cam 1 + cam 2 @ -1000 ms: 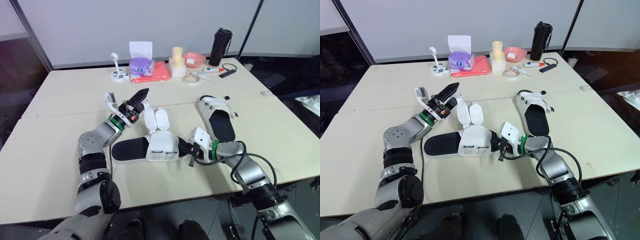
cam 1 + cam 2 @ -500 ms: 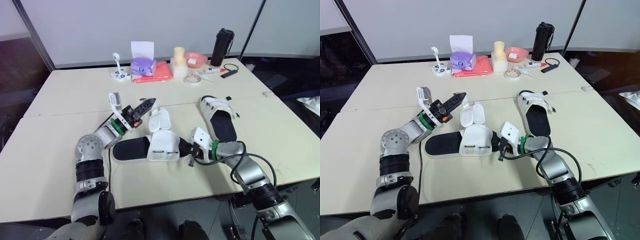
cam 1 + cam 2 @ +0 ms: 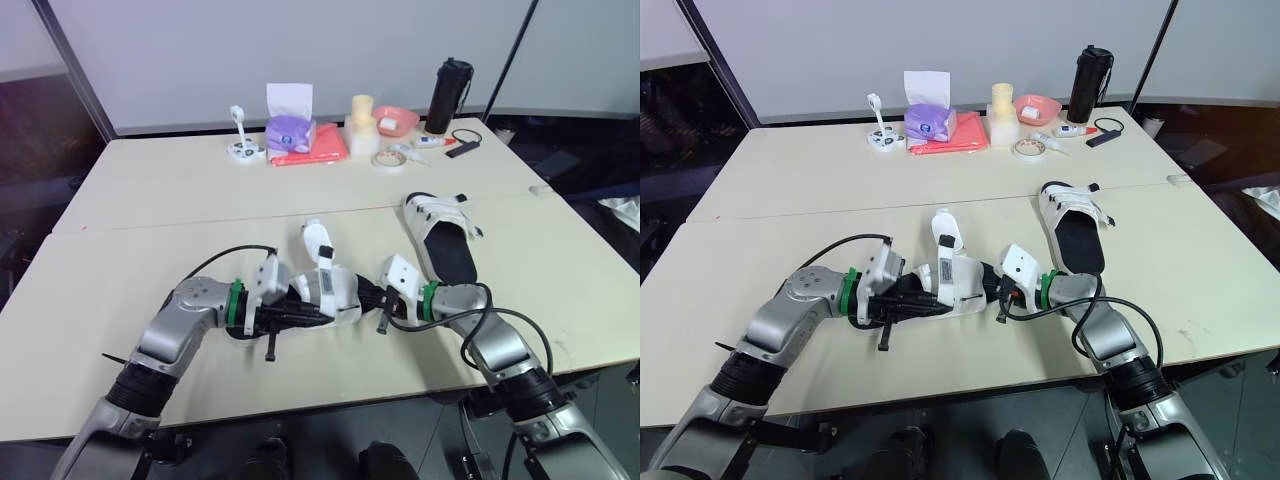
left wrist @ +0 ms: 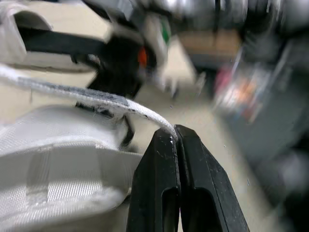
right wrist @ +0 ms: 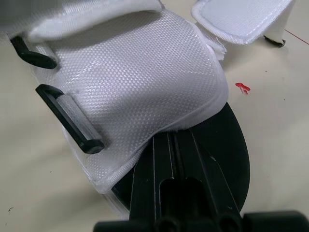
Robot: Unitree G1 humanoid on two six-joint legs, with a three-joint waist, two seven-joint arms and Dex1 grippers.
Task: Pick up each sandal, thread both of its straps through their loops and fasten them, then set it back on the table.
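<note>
Your left end effector [image 4: 175,132] pinches a white strap [image 4: 91,98] of the sandal [image 5: 145,82], and your right end effector [image 5: 175,139], opposite it, clamps the sandal's toe edge.

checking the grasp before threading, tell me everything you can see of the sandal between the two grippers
The white mesh-fabric sandal with a black sole is near the front of the beige table, between the arms. One white strap stands up, unfastened; two black plastic loops sit on its upper. The right gripper has its jaws shut on the upper's toe edge; the left gripper pinches a second strap by its thin edge.
</note>
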